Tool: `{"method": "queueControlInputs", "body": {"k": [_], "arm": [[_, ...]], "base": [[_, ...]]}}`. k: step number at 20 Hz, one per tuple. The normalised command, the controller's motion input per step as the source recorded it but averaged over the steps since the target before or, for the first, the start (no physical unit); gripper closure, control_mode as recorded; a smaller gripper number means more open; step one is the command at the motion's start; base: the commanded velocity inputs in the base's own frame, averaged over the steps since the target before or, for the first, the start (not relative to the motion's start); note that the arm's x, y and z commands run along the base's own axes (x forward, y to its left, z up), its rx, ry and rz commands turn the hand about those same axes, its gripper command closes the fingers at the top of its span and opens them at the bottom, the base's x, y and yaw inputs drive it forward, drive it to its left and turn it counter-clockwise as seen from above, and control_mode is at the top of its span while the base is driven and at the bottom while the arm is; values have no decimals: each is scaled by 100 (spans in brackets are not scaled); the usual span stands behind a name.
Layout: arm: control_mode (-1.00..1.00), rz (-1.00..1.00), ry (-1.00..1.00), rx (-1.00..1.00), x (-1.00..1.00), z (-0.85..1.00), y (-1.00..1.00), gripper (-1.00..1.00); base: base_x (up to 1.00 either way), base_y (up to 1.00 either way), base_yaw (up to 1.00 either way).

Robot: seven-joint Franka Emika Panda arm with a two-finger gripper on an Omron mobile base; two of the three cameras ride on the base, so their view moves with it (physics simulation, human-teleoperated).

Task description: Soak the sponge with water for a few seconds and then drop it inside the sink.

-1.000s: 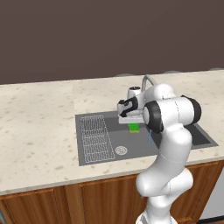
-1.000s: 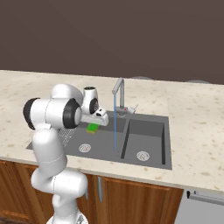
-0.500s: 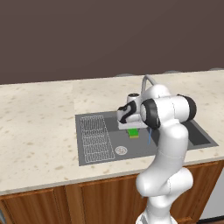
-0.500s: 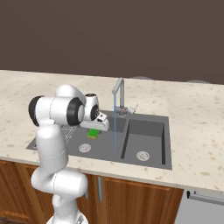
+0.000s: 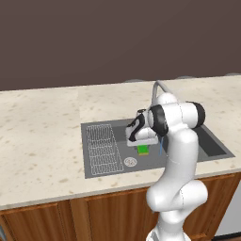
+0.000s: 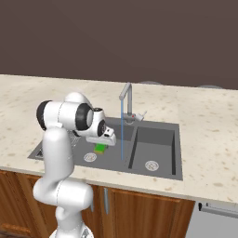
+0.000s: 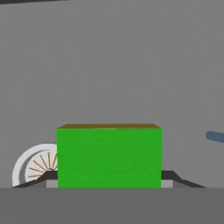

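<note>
The green sponge [image 5: 142, 149] [image 6: 100, 148] hangs low over the large basin of the dark grey sink [image 5: 117, 127] [image 6: 111, 157]. My gripper [image 5: 142, 143] [image 6: 103, 141] [image 7: 109, 177] is shut on it. In the hand view the sponge [image 7: 109, 155] shows its green face with a thin brown edge on top, and dark fingertips [image 7: 171, 176] press its sides. A thin blue stream of water [image 6: 122, 135] [image 5: 160, 147] falls from the faucet [image 6: 125, 93] [image 5: 157, 87]. The stream [image 7: 215, 136] runs beside the sponge, clearly apart from it.
A round silver drain [image 6: 90, 157] [image 7: 33, 168] [image 5: 130, 162] lies just beside and below the sponge. The ribbed drainboard [image 5: 101, 148] is at the sink's left. The smaller basin [image 6: 153, 144] is beyond the stream. Speckled counter [image 5: 42, 122] surrounds the sink.
The gripper has sunk lower into the large basin with the sponge held in it, drifting slightly toward the stream. The water keeps running.
</note>
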Motion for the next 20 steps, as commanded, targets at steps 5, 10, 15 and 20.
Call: {"method": "queueControlInputs", "body": {"k": [5,10,15,20], "arm": [[-100,1,0,0,17,-31,0,100],[-100,1,0,0,13,-26,0,100],[-100,1,0,0,6,-19,0,100],[-100,0,0,0,0,-8,2,100]], "base": [[0,0,0],[0,0,0],[0,0,0],[0,0,0]]}}
